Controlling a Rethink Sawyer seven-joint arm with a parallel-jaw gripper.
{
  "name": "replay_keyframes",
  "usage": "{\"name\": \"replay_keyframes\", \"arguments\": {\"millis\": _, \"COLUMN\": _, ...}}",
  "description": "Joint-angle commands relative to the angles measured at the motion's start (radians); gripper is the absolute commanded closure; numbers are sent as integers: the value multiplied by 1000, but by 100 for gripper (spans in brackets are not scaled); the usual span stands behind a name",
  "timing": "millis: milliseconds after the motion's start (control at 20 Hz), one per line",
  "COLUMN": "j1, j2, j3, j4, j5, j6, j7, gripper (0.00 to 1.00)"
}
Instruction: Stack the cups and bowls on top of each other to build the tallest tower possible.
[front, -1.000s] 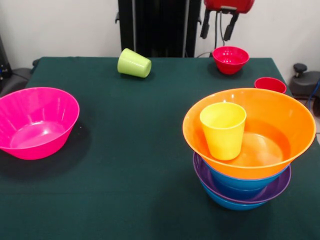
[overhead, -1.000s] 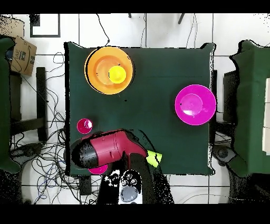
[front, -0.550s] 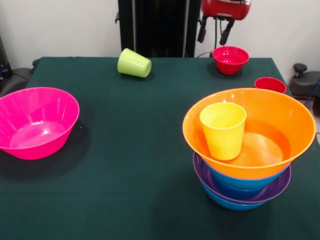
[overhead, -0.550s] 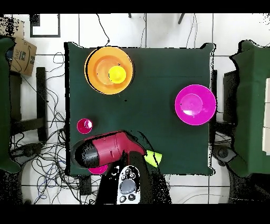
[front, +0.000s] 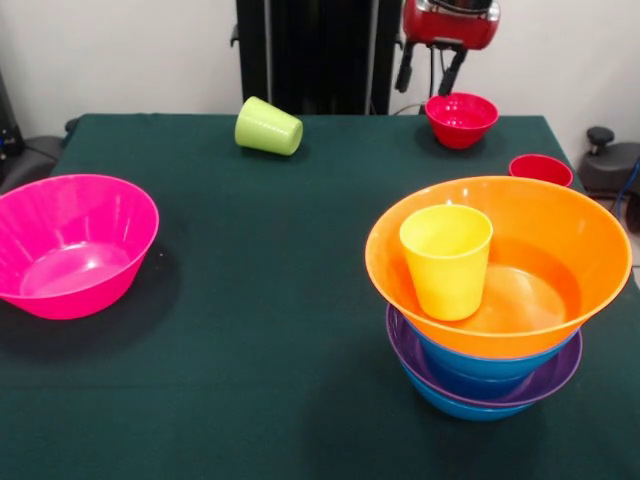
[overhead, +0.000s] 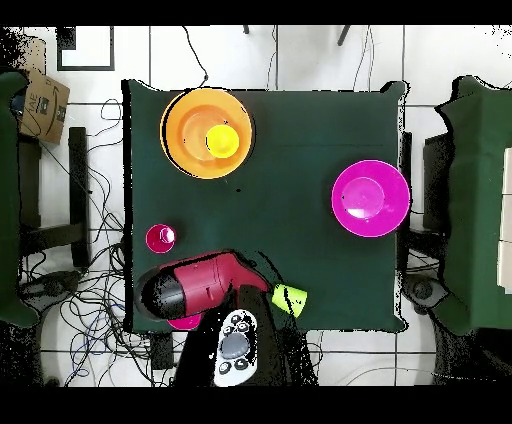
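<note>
The tower stands front right: a blue bowl (front: 470, 405) and a purple bowl (front: 552, 383) at the bottom, a wide orange bowl (front: 540, 290) on them, and a yellow cup (front: 446, 260) upright inside it. Overhead, the orange bowl (overhead: 188, 150) and yellow cup (overhead: 222, 140) are top left. My gripper (front: 428, 72) hangs open and empty above and slightly in front of the small red bowl (front: 461, 118). A red cup (front: 541, 168) stands close behind the tower. The lime green cup (front: 268, 127) lies on its side at the far edge. The big pink bowl (front: 70, 243) sits at the left.
The dark green table (front: 270, 300) ends close behind the lime cup and the red bowl. Overhead, the arm's red head (overhead: 195, 288) covers the red bowl (overhead: 185, 322) except a sliver; the red cup (overhead: 160, 238), lime cup (overhead: 289, 298) and pink bowl (overhead: 370, 198) show around it.
The gripper has come down a little and shifted slightly left, closer to the small red bowl. Overhead, the lime cup shows more fully beside the arm. The objects have not moved.
</note>
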Motion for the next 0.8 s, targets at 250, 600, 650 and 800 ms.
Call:
{"name": "replay_keyframes", "arguments": {"millis": 250, "j1": 52, "j2": 118, "j3": 22, "j4": 29, "j5": 75, "j6": -137, "j7": 207, "gripper": 0}}
{"name": "replay_keyframes", "arguments": {"millis": 600, "j1": 93, "j2": 135, "j3": -11, "j4": 25, "j5": 102, "j6": -152, "j7": 215, "gripper": 0}}
{"name": "replay_keyframes", "arguments": {"millis": 650, "j1": 94, "j2": 137, "j3": -14, "j4": 26, "j5": 104, "j6": -157, "j7": 211, "gripper": 0}}
{"name": "replay_keyframes", "arguments": {"millis": 800, "j1": 82, "j2": 137, "j3": -18, "j4": 34, "j5": 104, "j6": -169, "j7": 193, "gripper": 0}}
